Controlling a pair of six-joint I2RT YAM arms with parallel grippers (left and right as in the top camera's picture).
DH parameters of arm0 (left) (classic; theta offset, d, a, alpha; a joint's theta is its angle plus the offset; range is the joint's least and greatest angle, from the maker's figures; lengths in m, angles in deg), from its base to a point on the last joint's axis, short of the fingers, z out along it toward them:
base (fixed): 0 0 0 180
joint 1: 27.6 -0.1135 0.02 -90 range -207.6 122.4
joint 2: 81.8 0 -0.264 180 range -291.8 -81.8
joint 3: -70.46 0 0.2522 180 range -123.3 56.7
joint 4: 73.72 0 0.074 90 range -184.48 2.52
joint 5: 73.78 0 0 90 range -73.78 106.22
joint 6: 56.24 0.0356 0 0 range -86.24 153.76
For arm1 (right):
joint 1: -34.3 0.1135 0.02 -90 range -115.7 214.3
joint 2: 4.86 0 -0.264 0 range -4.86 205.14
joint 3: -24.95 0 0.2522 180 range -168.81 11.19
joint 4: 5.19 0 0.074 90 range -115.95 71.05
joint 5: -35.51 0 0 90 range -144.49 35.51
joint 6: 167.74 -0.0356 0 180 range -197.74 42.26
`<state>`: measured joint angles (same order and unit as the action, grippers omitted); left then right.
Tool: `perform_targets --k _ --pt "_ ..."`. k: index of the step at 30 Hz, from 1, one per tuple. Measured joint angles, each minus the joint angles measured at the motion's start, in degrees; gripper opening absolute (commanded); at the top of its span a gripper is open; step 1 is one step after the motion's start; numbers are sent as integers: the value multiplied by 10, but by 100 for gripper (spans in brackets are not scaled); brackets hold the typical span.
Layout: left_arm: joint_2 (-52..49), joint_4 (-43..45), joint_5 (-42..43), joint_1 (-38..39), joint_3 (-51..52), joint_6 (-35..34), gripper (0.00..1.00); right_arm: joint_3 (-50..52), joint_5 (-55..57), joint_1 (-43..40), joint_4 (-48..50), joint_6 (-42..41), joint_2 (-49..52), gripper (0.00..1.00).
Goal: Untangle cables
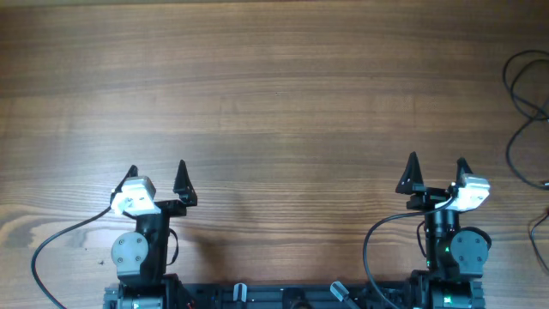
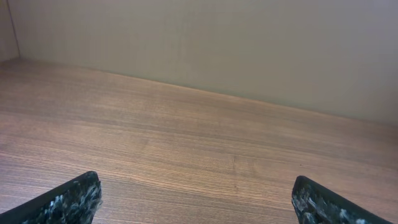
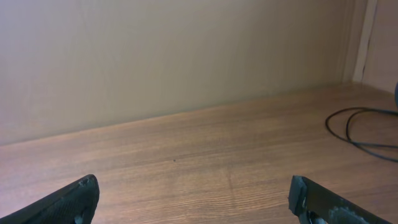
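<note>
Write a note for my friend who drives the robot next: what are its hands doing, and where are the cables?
Left gripper: jaws open, holding nothing, at the near edge of the brown wooden table.
Right gripper: jaws open, holding nothing, also at the near edge.
Thin black looping cables: lying at the table's far right edge, partly out of the overhead view. No plug ends show.
Done: nothing visible; neither gripper touches the cables.
Left: the whole untangling. The right gripper is nearer, so it probably should reach for them first.
</note>
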<state>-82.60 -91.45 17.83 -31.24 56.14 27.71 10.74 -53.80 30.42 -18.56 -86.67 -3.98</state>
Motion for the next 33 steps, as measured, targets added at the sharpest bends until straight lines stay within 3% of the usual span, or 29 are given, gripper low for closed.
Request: perform_targets --k 33 --pt "0 0 0 0 0 0 100 0 -19 0 -2 39 0 100"
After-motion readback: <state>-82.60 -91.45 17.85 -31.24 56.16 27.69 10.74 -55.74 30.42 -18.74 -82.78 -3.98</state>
